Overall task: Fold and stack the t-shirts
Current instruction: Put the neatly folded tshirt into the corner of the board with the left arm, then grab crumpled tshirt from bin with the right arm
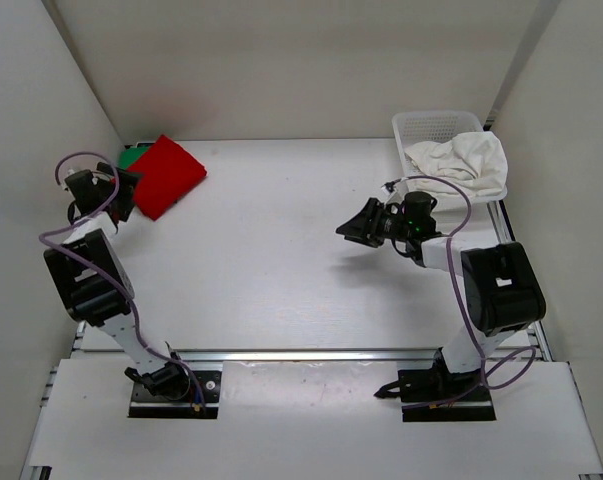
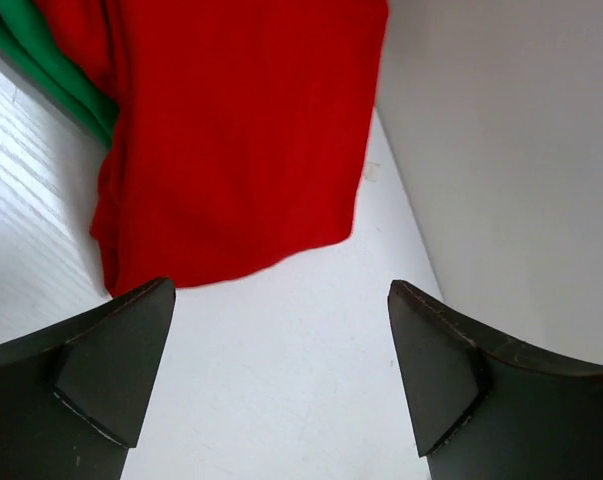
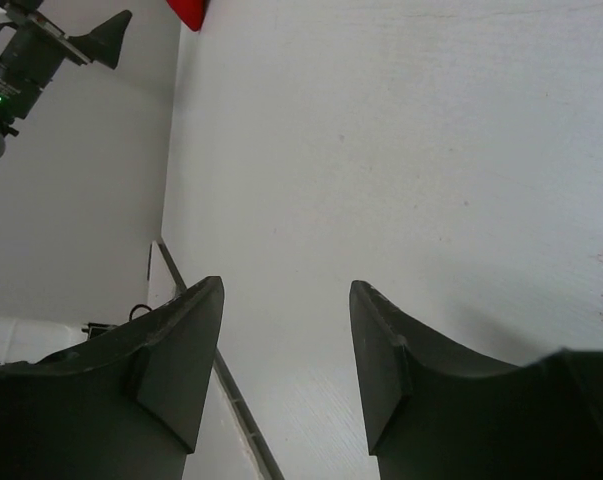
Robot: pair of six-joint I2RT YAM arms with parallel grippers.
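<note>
Top external view: folded red shirt [image 1: 169, 175] lies on the green shirt [image 1: 131, 157] at approx. 10 o'clock on the bench [image 1: 281, 260], near the far-left corner. Only a green strip shows past the red edge. White shirt [image 1: 463, 162] sits crumpled in the mesh basket [image 1: 409, 130] at approx. 1 o'clock, part spilling over the rim.

L wrist view: left fingers [image 2: 111, 370] are spread apart w/ nothing between them. One tip is just beside the red hem; contact cannot be told.

R wrist view: right fingers [image 3: 171, 370] are likewise parted and empty, above bare bench. They aim toward 9 o'clock, i.e. away from the basket.

Judgement: two of three shirts are stacked, so the step in hand is prob. fetching the white one. To do it well:
- Swing the right arm round to 1 o'clock.
- Pinch a single layer at a hem or collar rather than the bunched middle.
- Lift high enough to clear the rim, so the basket neither tips nor drags.
- Lay the cloth flat at bench centre, where both arms reach.
- Back the left arm off toward 6 o'clock w/o brushing the stack.
</note>
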